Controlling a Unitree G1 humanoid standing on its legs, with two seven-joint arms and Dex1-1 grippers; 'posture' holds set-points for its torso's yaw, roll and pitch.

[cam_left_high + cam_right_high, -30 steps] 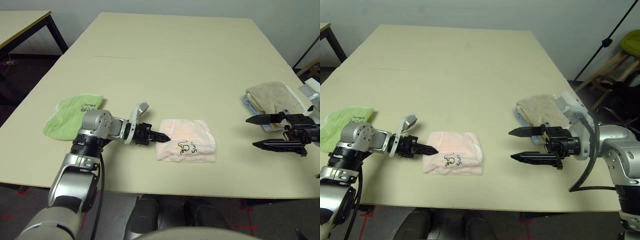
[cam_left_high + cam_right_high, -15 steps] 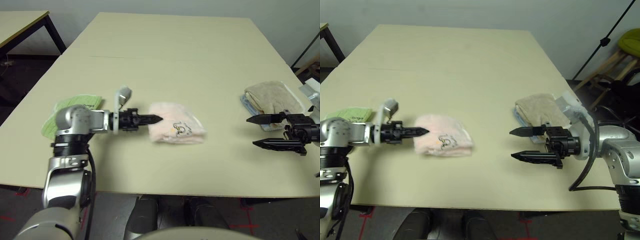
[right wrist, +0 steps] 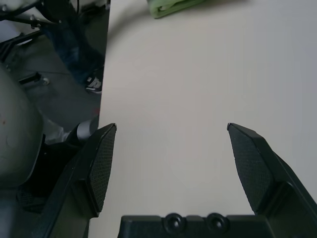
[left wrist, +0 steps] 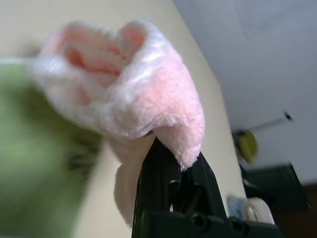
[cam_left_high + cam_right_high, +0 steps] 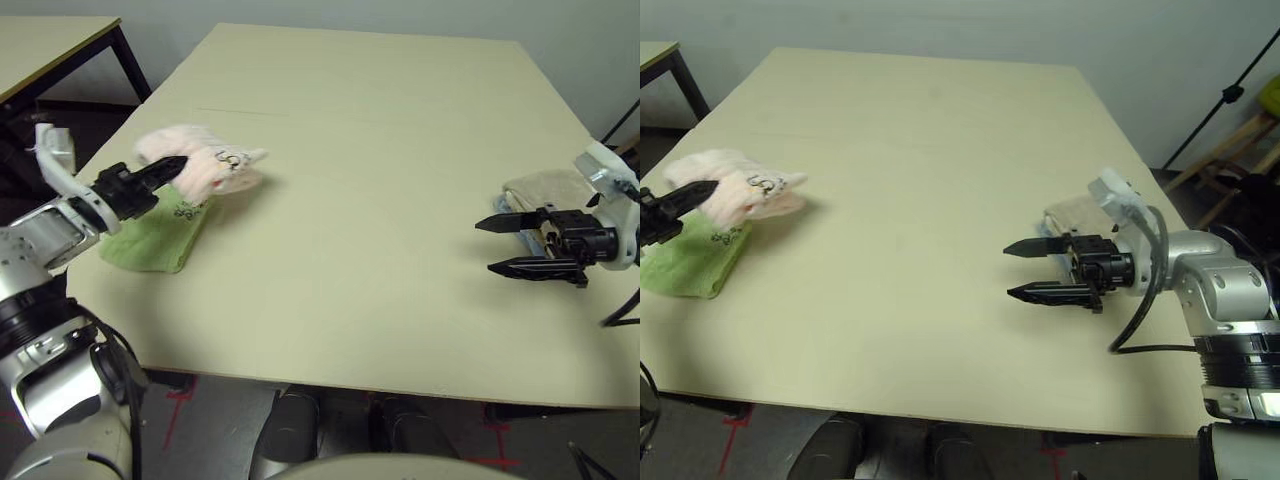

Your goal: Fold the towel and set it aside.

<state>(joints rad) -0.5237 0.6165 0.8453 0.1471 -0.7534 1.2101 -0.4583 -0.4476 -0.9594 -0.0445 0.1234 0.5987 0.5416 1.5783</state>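
The towel [image 5: 207, 164], pale pink and bunched in a folded bundle with dark lettering showing, hangs from my left gripper [image 5: 172, 166] at the table's left side. That gripper is shut on the towel, which in the left wrist view drapes [image 4: 133, 84] over the black fingers [image 4: 161, 173]. The bundle sits over the far end of the lime-green cloth [image 5: 153, 236]; whether it touches the cloth I cannot tell. My right gripper [image 5: 485, 247] hovers open near the table's right edge, its two fingers [image 3: 101, 158] wide apart with bare tabletop between them.
A beige-tan towel [image 5: 548, 188] lies folded at the right edge, just behind my right gripper. The wide pale table [image 5: 380, 140] stretches between the arms. A second table [image 5: 50, 40] stands at the far left, and a stool [image 5: 1240, 125] stands off the right side.
My left gripper has swung left and away, carrying the pink towel from the table's front middle to above the green cloth. The camera view has shifted. The right gripper stays open.
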